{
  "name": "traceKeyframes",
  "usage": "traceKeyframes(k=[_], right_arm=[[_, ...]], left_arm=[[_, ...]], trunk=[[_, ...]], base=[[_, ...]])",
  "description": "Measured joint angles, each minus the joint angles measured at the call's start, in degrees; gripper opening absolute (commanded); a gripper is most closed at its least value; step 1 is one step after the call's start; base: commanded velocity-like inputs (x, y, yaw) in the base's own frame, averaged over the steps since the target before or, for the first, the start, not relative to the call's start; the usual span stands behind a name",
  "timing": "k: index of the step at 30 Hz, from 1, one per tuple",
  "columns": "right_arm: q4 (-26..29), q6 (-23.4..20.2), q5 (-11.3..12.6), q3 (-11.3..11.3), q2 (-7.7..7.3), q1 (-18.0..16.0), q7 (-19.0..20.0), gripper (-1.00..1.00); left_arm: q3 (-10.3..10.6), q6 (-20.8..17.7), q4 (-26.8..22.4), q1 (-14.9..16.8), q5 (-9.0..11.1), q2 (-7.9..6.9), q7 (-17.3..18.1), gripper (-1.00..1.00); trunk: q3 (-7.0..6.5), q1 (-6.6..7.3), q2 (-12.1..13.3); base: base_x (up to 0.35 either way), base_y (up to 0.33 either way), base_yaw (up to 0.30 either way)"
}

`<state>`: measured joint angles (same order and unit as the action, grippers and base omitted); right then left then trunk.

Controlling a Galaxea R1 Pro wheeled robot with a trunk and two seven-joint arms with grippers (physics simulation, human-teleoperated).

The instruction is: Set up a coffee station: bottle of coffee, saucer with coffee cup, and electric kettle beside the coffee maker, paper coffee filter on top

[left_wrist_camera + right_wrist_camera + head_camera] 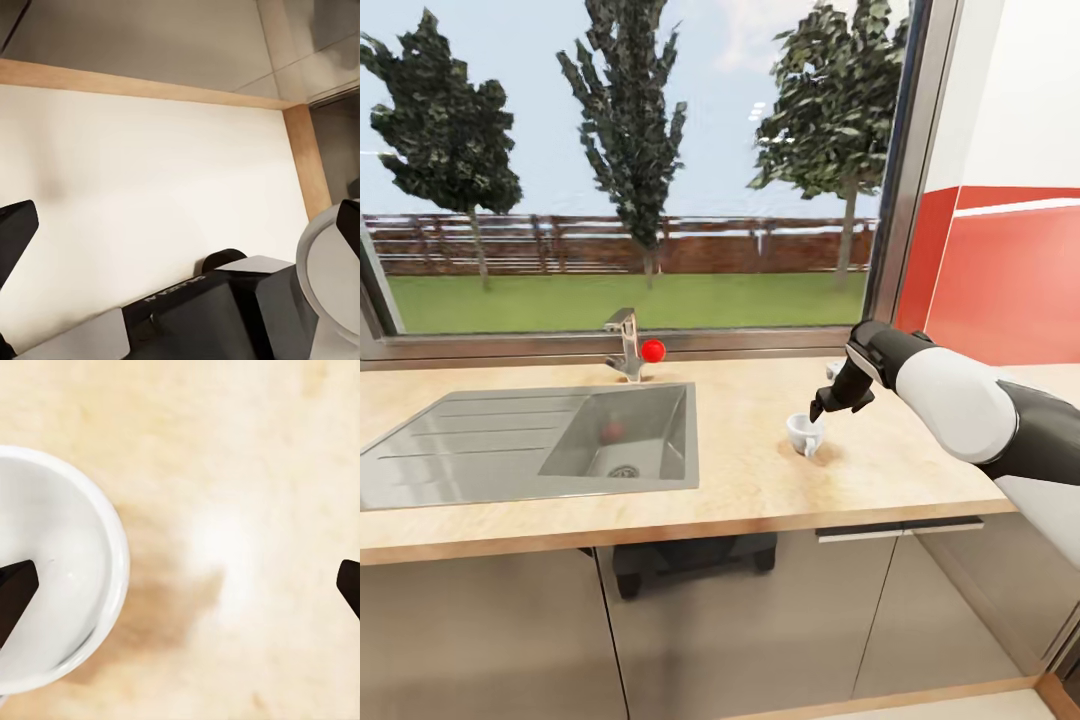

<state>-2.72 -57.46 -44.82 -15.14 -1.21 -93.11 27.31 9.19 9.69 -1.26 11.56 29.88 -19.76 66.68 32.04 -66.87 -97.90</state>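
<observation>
The small white coffee cup (803, 432) stands upright on the light tan kitchen countertop (760, 490), to the right of the sink. My right gripper (822, 408) hangs just above the cup, pointing down. In the right wrist view the gripper (184, 589) is open, with one dark fingertip (15, 592) over the inside of the cup (67, 577) and the other far off over bare worktop. In the left wrist view my left gripper (184, 232) is open, holds nothing and looks down at pale floor and my own base.
A steel sink (510, 440) with a drainboard fills the counter's left half. Behind it are a faucet (626, 345) and a red ball (652, 350). A large window runs along the back, and a red wall (1010, 280) stands at the right. Grey cabinet fronts (740, 630) sit below the counter.
</observation>
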Motion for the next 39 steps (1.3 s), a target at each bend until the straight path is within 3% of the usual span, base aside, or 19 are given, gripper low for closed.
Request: traceKeyframes(k=[39], right_arm=[[0.0, 0.0, 0.0, 0.0, 0.0, 0.0, 0.2, 1.0]], left_arm=[[0.0, 0.0, 0.0, 0.0, 0.0, 0.0, 0.0, 1.0]], trunk=[[1.35, 0.0, 0.0]], base=[[0.0, 0.0, 0.0]])
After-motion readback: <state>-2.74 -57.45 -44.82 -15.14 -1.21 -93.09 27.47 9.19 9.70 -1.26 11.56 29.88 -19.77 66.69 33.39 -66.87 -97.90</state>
